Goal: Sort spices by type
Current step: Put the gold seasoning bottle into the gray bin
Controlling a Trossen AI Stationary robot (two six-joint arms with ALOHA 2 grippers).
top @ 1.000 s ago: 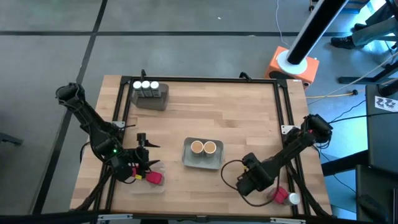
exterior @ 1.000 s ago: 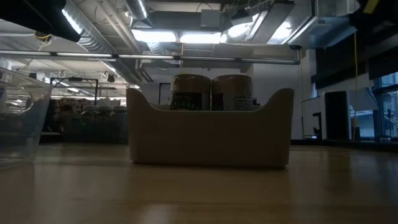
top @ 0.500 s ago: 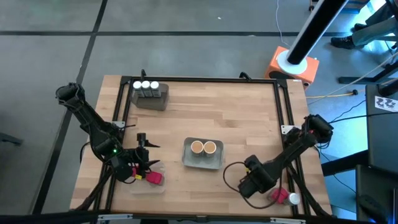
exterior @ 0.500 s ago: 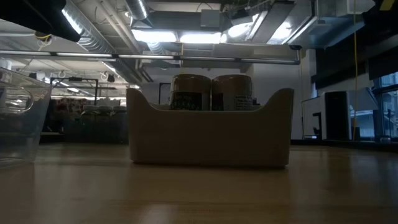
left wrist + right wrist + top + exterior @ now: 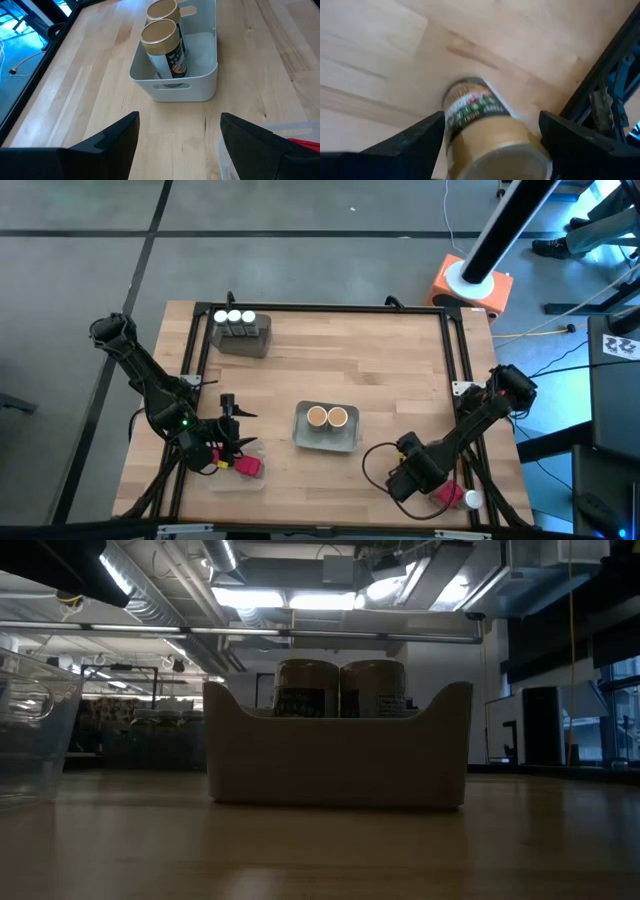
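Note:
Two tan-lidded jars (image 5: 327, 417) (image 5: 165, 45) stand in a grey tray (image 5: 326, 439) (image 5: 337, 760) at the table's middle. Three white-capped jars (image 5: 235, 317) stand in a grey tray (image 5: 243, 340) at the far left. A red spice (image 5: 248, 467) lies in a clear tray near the near left. My right gripper (image 5: 408, 480) (image 5: 491, 145) is open at the near right, one finger on either side of a tan-lidded jar (image 5: 480, 122) whose far end rests on the wood. The high view hides that jar under the gripper. My left gripper (image 5: 232, 442) (image 5: 179, 145) hangs open by the clear tray.
A red, white-capped jar (image 5: 452, 496) lies at the near right corner, just beyond my right gripper. Black rails (image 5: 455, 360) (image 5: 615, 75) run along the table's edges. The clear tray (image 5: 30, 730) (image 5: 280, 150) sits at the near left. Bare wood lies between the trays.
My right gripper has moved toward the table's near edge and slightly right, toward the near right corner. My left arm and the trays have kept still.

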